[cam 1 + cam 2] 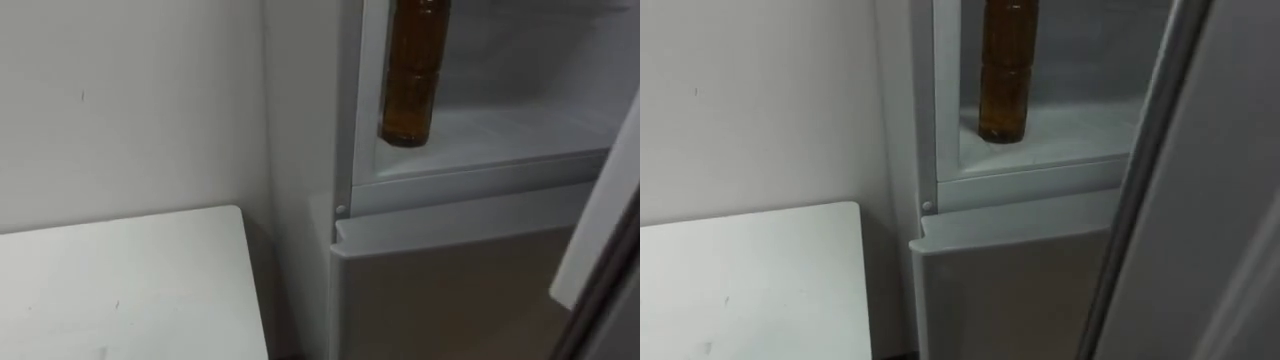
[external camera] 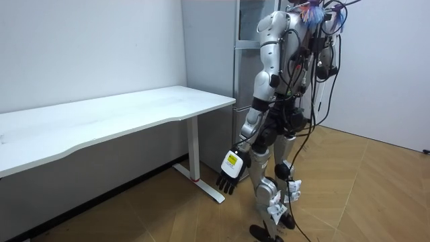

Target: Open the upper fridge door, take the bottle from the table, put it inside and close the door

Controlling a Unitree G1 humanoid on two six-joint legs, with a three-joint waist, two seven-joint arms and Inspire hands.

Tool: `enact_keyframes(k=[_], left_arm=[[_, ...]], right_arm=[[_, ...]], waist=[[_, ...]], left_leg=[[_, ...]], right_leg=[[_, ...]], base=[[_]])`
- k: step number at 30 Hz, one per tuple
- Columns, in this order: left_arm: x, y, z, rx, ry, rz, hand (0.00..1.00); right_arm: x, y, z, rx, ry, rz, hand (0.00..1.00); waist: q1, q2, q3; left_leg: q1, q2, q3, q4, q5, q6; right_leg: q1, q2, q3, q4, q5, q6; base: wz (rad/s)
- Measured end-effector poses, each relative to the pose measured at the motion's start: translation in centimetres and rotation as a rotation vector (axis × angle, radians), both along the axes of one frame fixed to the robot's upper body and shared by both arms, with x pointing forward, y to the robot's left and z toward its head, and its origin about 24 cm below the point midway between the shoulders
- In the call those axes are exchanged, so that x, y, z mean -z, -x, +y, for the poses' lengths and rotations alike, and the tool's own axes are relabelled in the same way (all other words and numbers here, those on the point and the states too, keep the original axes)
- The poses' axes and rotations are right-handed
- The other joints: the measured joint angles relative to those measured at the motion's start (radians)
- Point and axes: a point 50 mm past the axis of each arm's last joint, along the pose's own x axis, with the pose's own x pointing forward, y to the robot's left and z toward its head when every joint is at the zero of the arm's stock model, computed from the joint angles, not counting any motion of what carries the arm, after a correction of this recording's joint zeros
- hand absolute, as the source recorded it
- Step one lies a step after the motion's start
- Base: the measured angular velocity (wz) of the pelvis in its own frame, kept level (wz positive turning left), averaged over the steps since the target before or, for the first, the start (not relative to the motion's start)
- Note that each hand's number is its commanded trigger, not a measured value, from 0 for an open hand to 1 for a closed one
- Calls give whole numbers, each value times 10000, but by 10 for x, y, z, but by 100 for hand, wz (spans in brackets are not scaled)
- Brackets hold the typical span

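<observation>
In the left eye view the amber bottle (image 1: pixel 410 75) is standing upright inside the upper compartment of the fridge (image 1: pixel 300 150), its base resting on the white shelf (image 1: pixel 510 135) near the compartment's left front corner, just behind the frame, with nothing gripping it; its top is running out of the picture. The upper door (image 1: pixel 592 225) is hanging open at the right edge, the lower door (image 1: pixel 450 300) is sitting closed beneath the shelf, and a corner of the white worktop (image 1: pixel 130 290) is lying at lower left against the pale wall (image 1: pixel 120 100), just beside the fridge's side. The right eye view is showing the same bottle on the same shelf, with the open door crossing more of the right side. In the room view the robot is standing upright on the wooden floor (image 2: pixel 376 195), facing the fridge just past the worktop's end; its left hand (image 2: pixel 230 167) is hanging low beside its thigh, the dark fingers (image 2: pixel 224 185) pointing down, loosely spread and slightly bent, holding nothing and touching nothing
</observation>
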Motion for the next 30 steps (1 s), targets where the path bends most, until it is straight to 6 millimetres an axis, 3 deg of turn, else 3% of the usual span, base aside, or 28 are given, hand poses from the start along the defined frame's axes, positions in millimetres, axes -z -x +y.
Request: enact_keyframes(k=[26,30], left_arm=[[1,-1,-3,315,143,-22,0],[2,0,-4,335,217,43,0]], right_arm=[[-5,-6,17,-740,871,-23,0],[-12,-10,24,-967,2503,157,0]], waist=[[317,-77,-13],[417,-65,-7]], left_leg=[[22,6,-24,20,0,-1],[14,7,-18,48,0,-1]], right_leg=[[165,-16,-141,-175,7,1],[153,-22,-140,-163,6,1]], base=[[2],[0]])
